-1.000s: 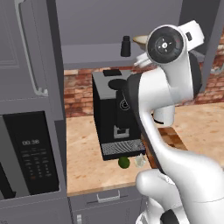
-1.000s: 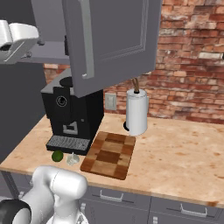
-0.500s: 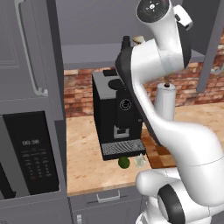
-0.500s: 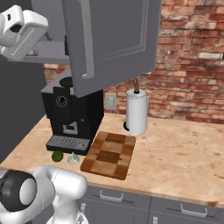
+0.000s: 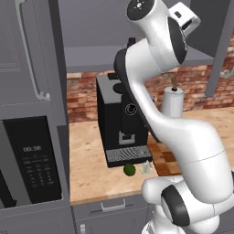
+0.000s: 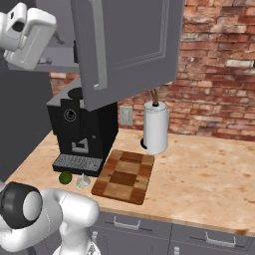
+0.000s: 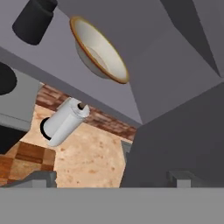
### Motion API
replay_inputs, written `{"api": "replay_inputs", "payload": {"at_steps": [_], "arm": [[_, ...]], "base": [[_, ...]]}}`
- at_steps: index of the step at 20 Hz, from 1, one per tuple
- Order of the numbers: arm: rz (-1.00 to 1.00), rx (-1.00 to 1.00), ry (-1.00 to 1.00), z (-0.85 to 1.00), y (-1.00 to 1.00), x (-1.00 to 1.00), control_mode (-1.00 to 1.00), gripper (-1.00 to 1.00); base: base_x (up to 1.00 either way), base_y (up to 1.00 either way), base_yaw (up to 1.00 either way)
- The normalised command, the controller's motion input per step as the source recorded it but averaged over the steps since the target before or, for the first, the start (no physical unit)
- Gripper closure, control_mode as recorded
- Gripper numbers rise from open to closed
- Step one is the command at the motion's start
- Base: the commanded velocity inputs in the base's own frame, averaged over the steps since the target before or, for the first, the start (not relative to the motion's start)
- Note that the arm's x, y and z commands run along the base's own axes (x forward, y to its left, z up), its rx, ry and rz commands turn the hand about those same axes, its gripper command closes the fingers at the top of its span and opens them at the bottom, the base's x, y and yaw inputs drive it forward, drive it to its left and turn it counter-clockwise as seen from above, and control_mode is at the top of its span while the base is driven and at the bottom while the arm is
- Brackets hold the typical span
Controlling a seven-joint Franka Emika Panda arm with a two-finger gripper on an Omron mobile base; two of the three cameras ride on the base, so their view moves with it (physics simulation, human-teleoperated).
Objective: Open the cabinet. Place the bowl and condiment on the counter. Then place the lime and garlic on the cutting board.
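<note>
the cabinet (image 6: 124, 45) hangs open above the bench (image 6: 209, 169), and we've got the jaws spread wide and empty, raised to shelf level. the bowl (image 7: 99, 50) lies ahead of the jaws on the cabinet shelf, seemingly a little to one side, with the condiment (image 7: 34, 19) well apart beside it, so we judge the reach goes forward into the cabinet. from the right base view we get the cutting board (image 6: 123, 176), with the lime (image 6: 65, 177) and garlic (image 6: 82, 181) just beside it.
</note>
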Motion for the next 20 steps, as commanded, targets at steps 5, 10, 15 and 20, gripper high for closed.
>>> {"api": "replay_inputs", "payload": {"at_steps": [5, 10, 15, 20], "arm": [[-0.05, -0.09, 0.01, -0.14, -0.35, 0.08, -1.00, -1.00], [-0.01, -0.04, 0.03, 0.00, -0.25, 0.05, -1.00, -1.00], [-0.05, -0.08, 0.07, 0.00, -0.15, 0.00, -1.00, -1.00], [-0.11, -0.14, 0.11, -0.04, 0.00, 0.01, -1.00, -1.00]], "base": [[0.00, 0.00, 0.00], [0.00, 0.00, 0.00], [0.00, 0.00, 0.00], [0.00, 0.00, 0.00]]}}
